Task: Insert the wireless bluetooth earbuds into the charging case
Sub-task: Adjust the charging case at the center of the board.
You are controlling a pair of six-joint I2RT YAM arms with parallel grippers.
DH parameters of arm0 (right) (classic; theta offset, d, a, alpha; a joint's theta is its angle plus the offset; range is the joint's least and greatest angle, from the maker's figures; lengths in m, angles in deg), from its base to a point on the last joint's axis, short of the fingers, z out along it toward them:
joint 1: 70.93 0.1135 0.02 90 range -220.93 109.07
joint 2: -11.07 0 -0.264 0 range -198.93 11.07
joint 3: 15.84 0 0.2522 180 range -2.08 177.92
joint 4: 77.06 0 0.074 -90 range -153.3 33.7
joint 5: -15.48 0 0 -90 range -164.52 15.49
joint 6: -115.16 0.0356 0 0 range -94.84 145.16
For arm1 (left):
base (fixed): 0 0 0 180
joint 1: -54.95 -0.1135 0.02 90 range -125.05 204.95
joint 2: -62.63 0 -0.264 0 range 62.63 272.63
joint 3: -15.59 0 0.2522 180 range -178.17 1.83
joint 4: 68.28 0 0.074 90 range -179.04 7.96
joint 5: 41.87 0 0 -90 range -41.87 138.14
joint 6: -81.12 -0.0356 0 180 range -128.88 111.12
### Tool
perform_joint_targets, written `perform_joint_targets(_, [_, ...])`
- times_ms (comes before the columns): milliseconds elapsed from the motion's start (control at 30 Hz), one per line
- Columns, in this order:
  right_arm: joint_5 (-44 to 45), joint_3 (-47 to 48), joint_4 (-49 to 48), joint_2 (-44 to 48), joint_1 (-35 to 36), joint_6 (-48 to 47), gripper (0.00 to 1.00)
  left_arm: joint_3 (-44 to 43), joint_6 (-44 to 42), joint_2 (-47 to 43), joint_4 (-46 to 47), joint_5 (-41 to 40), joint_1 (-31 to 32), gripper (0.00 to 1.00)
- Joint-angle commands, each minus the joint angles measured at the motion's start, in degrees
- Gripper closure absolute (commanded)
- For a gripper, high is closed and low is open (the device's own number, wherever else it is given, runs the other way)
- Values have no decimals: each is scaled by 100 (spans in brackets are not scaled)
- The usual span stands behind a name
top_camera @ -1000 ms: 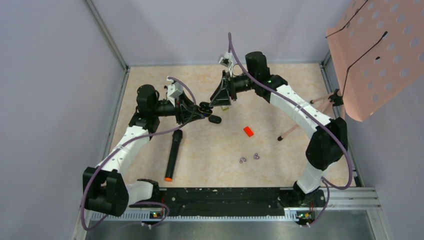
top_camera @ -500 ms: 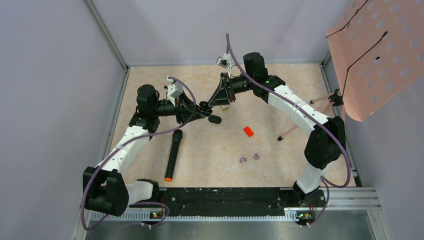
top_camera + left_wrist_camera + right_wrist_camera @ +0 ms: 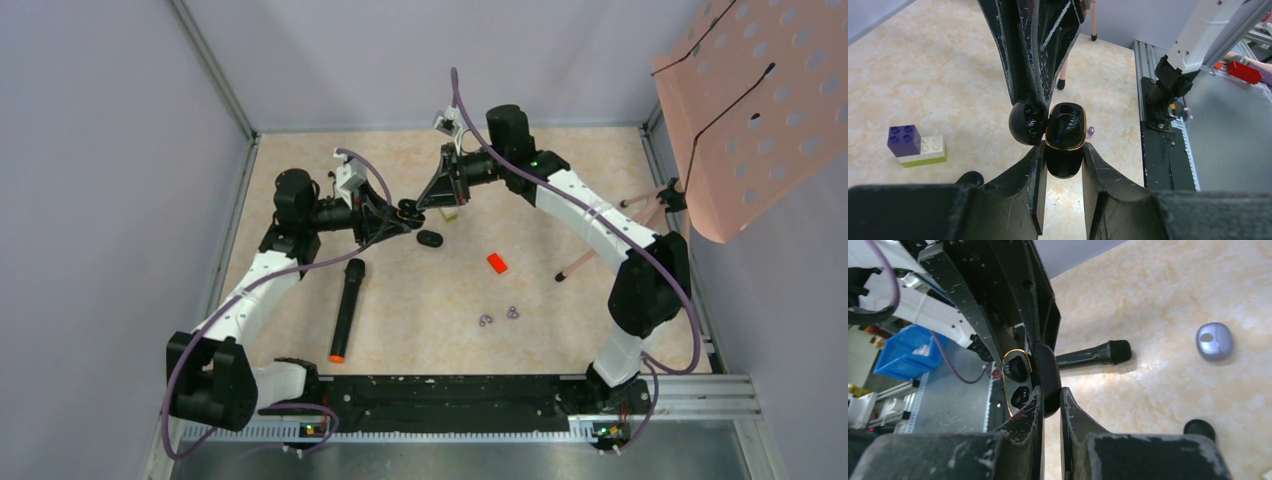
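- Top external view: both arms meet above the far half of the surface [image 3: 580, 320]. The left fingers [image 3: 396, 216] are clamped on the case [image 3: 1064, 145], and the right fingers [image 3: 428, 200] are pinched on its lid [image 3: 1027, 124]. With two arms gripping one small thing, I judge that sideways drift by either could wrench it from the other.
- Case: it is open, gold rim showing, and held off the surface. The left grip sits low on its rounded bottom. A hard pull at the lid could squirt it out, dropping it toward the mic [image 3: 345, 308] at 7 o'clock.
- Lid: in the left wrist view it stands at 9 o'clock of the case. Forcing it further risks the hinge, and releasing it may let it swing shut.
- Black oval: one object, too big for an earbud, lies on the surface near the case, at 5 o'clock. Neither set of fingers is free to fetch it. I cannot tell whether the wells already hold any.
- Rings [image 3: 485, 320]: these pale purple bits lie at 5 o'clock, close together. A careless sweep could scatter them.
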Motion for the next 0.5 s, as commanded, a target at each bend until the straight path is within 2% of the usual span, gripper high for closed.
perform_joint_targets(0, [406,168,-178,187,82,-215,100,-45,167,-34,298,-825,18,79])
perform_joint_targets(100, [1019,245,117,399,84,-672,100,-18,110,-63,120,-1216,18,61])
perform_joint_targets(167, [1494,274,353,550,86,-1179,100,-109,-61,-82,-336,-1392,3,27])
perform_joint_targets(200, [1759,253,431,634,82,-1354,100,-180,-189,-89,-620,-1441,-4,4])
perform_joint_targets(233, [2034,209,465,733,83,-1506,100,-247,-336,-87,-889,-1460,-14,1])
perform_joint_targets(400, [3248,-263,200,1215,82,-2130,100,-505,-1098,-243,-2021,-1663,-73,1])
perform_joint_targets(467, [3643,-526,-19,1435,82,-2352,100,-509,-1189,-313,-2149,-2153,-85,1])
